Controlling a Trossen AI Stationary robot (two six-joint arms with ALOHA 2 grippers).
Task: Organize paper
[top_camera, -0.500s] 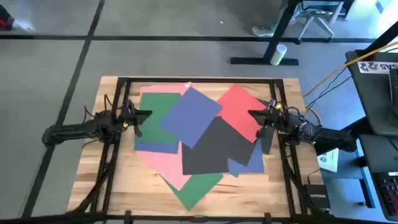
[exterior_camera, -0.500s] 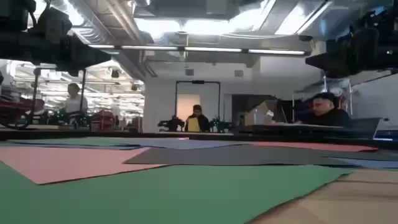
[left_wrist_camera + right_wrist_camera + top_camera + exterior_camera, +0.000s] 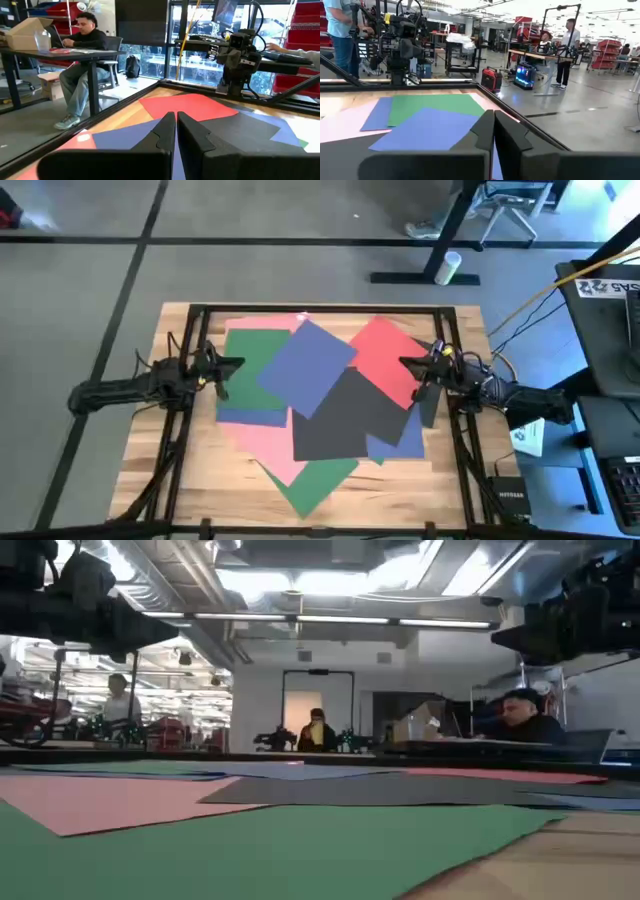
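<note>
Several paper sheets lie flat and overlapping on the wooden table [image 3: 200, 480]: a blue sheet [image 3: 308, 365] on top at the middle, a green sheet [image 3: 250, 365] at its left, a red sheet [image 3: 385, 350] at the right, a black sheet [image 3: 345, 415] in front, pink [image 3: 262, 442], and another green sheet [image 3: 318, 480] near the front edge. My left gripper [image 3: 237, 363] hovers shut over the pile's left edge. My right gripper [image 3: 404, 363] hovers shut over the red sheet. Neither touches paper.
A black frame [image 3: 320, 308] runs around the table top, with rails on both sides by the arms. Bare wood shows at the front left and front right. People sit and stand in the room beyond the table.
</note>
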